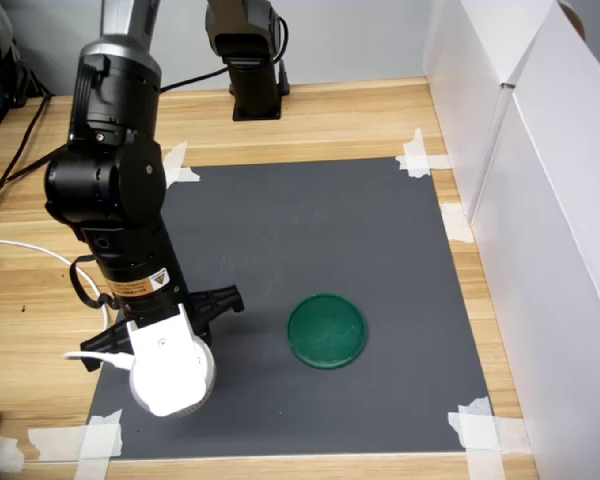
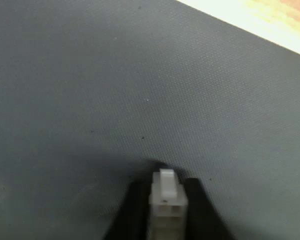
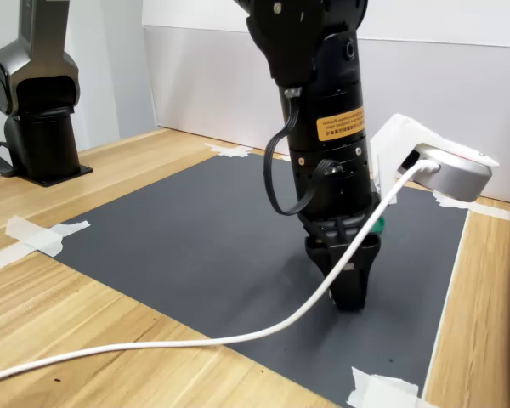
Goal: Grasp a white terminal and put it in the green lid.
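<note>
The white terminal [image 2: 166, 200] is seen in the wrist view between the two dark fingers [image 2: 131, 215] of the claw [image 2: 165, 207], which are closed against its sides, so it is judged to be gripped. Only its ridged upper part is shown past the fingertips; whether it is touching the mat cannot be told. In the second exterior view the claw [image 3: 347, 285] is pointed straight down, very close above the dark mat [image 3: 195, 229], near the mat's front edge; the terminal itself is hidden there. The upright pose is probably kept so that the small part is not tilted or lost.

The green lid [image 1: 326, 330] is lying flat and empty on the mat in the first exterior view, to the first exterior view's right of the arm and well apart from the claw. Because of its low rim, only a modest lift is probably needed. The mat is fixed at its corners to the wooden counter [image 1: 310, 115] by white tape strips [image 1: 416, 157].
</note>
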